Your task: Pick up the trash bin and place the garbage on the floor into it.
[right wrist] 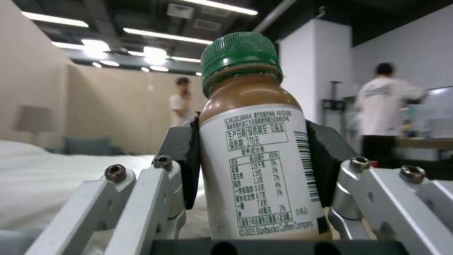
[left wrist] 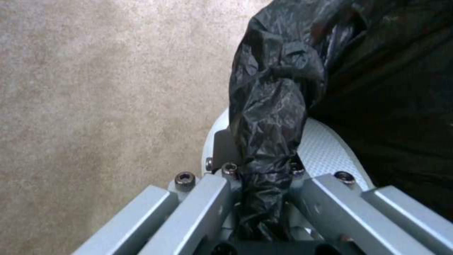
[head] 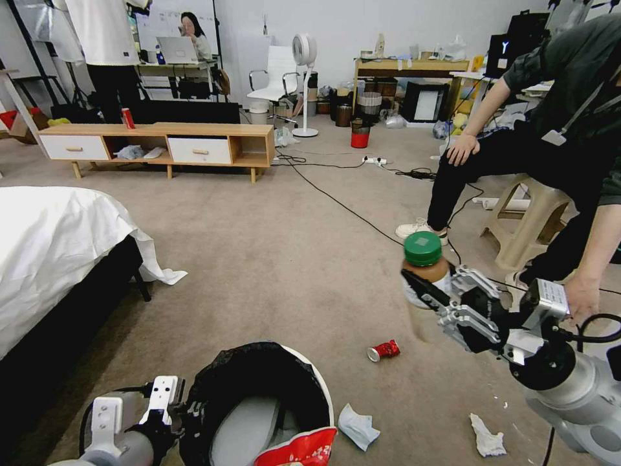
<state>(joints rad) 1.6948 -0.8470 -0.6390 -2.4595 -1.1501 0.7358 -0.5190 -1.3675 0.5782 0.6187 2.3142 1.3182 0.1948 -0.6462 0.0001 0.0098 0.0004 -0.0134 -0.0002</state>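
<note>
The white trash bin (head: 320,382) with its black bag liner sits at the bottom of the head view, a red snack packet (head: 297,448) inside at its near rim. My left gripper (head: 184,411) is shut on the bin's rim, the crinkly black bag (left wrist: 267,141) pinched between its fingers. My right gripper (head: 435,299) holds a green-capped brown bottle (head: 424,272) upright in the air, to the right of the bin; its pads (right wrist: 191,166) clamp the white label (right wrist: 264,170). On the floor lie a crushed red can (head: 383,351) and two crumpled white tissues (head: 358,426) (head: 486,437).
A bed with a white sheet (head: 52,246) stands on the left. A person sits on a beige stool (head: 527,220) at the right, one hand (head: 582,299) close to my right arm. Black cables (head: 343,204) cross the carpet. A low wooden cabinet (head: 162,145) stands behind.
</note>
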